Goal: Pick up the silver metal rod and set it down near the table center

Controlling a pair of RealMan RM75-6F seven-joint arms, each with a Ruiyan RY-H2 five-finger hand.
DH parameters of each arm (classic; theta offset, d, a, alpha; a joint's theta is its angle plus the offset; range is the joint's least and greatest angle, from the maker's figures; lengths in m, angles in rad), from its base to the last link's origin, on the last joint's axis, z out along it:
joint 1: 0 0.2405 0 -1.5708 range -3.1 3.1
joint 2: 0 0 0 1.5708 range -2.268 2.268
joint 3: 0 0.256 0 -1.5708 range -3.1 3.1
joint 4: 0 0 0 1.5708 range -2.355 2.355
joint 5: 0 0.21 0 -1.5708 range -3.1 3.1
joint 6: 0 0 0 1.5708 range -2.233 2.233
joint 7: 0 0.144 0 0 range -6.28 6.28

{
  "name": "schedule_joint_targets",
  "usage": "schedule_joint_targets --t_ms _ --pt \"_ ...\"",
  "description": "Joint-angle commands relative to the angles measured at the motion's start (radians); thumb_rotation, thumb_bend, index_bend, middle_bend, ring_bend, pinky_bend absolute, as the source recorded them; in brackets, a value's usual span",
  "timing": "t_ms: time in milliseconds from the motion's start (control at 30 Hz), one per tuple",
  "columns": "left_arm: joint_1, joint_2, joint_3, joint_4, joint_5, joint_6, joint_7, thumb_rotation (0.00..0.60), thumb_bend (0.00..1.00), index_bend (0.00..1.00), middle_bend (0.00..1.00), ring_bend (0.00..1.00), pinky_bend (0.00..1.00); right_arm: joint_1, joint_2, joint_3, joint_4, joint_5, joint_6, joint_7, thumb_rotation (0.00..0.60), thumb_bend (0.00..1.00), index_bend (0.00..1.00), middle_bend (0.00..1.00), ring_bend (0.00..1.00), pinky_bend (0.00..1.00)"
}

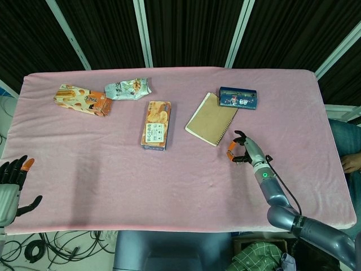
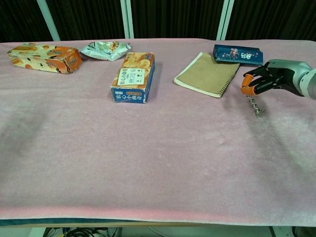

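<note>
Carry step: rod lifted, not yet placed.
Over the pink worktop, just right of the notebook, my right hand has its fingers clamped on the silver metal rod, which hangs down. Left hand idle, fingers apart. Next, I judge: travel left toward centre, lower, release.

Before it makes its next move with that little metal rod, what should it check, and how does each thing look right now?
1. Rod held: right hand pinches the silver metal rod at its top. Ok.
2. Rod off the cloth: the lower end hangs near the pink tablecloth; contact cannot tell.
3. Path toward center: bare cloth lies leftward, below the notebook. Ok.
4. Clearance from the notebook: close beside the hand, apart. Ok.
5. Rod at table center: not ok, it is on the right side.
6. Left hand: open at the table's edge, out of the way. Ok.
</note>
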Motion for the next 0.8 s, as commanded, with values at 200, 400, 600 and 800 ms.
schedule_joint_targets --t_ms 200,400,600,800 --pt "0.000 -0.002 -0.002 0.000 -0.003 0.000 0.003 0.600 0.22 0.07 0.00 0.00 0.00 -0.009 0.015 -0.005 -0.047 -0.029 0.010 0.003 0.600 0.36 0.65 0.05 0.13 0.17" --pt "-0.001 -0.002 -0.001 0.000 -0.002 0.000 0.003 0.600 0.22 0.07 0.00 0.00 0.00 -0.011 0.031 -0.021 -0.136 -0.075 0.027 -0.016 0.600 0.36 0.65 0.05 0.13 0.17" --pt "0.001 0.001 -0.001 0.000 0.000 0.003 -0.003 0.600 0.22 0.07 0.00 0.00 0.00 -0.002 0.034 -0.054 -0.228 -0.085 0.048 -0.076 0.600 0.36 0.65 0.05 0.13 0.17" --pt "0.002 0.004 0.000 0.000 0.002 0.005 -0.010 0.600 0.22 0.07 0.00 0.00 0.00 0.024 0.007 -0.081 -0.293 -0.066 0.081 -0.157 0.600 0.36 0.65 0.05 0.13 0.17"
